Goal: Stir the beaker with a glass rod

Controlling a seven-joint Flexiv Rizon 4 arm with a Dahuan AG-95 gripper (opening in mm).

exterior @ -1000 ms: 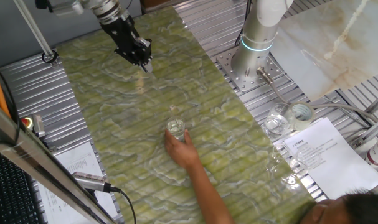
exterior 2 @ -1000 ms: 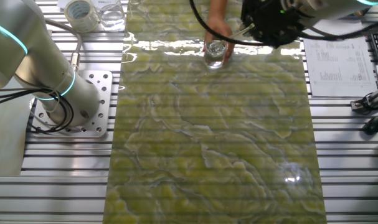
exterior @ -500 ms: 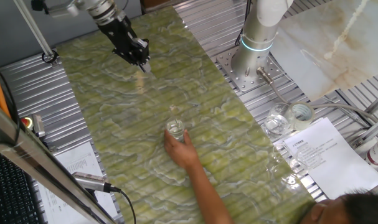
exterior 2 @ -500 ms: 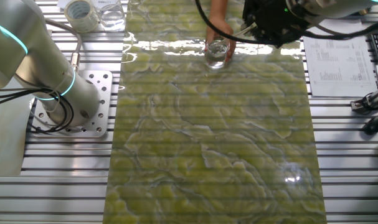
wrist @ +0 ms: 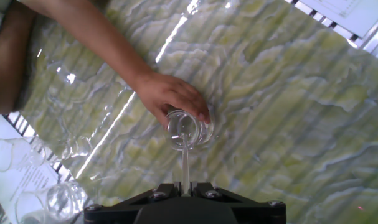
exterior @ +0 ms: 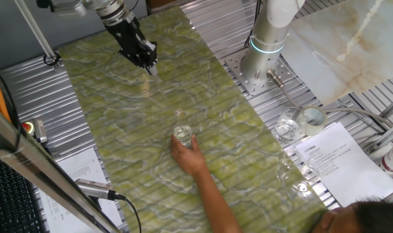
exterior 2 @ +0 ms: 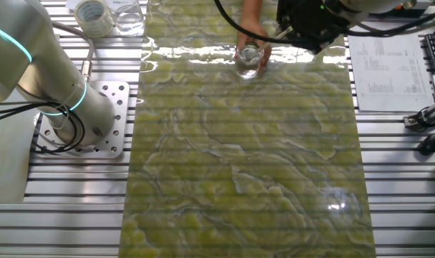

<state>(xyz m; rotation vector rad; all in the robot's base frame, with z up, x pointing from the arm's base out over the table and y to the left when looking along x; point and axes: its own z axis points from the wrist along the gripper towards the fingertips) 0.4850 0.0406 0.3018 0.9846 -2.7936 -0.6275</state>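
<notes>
Looking along the fingers in the hand view, the end effector (wrist: 184,186) is closed on the glass rod (wrist: 185,162), whose tip is inside the beaker (wrist: 189,129). A person's hand (wrist: 167,94) cups the beaker from its far side, apparently to steady it on the green marbled bench (wrist: 288,106). Seen from the fixed view, the arm hangs tilted, well apart from the beaker.

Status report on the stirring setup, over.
Gripper shut on glass rod, high above mat. Beaker upright, being stirred. Person's hand holding beaker.
</notes>
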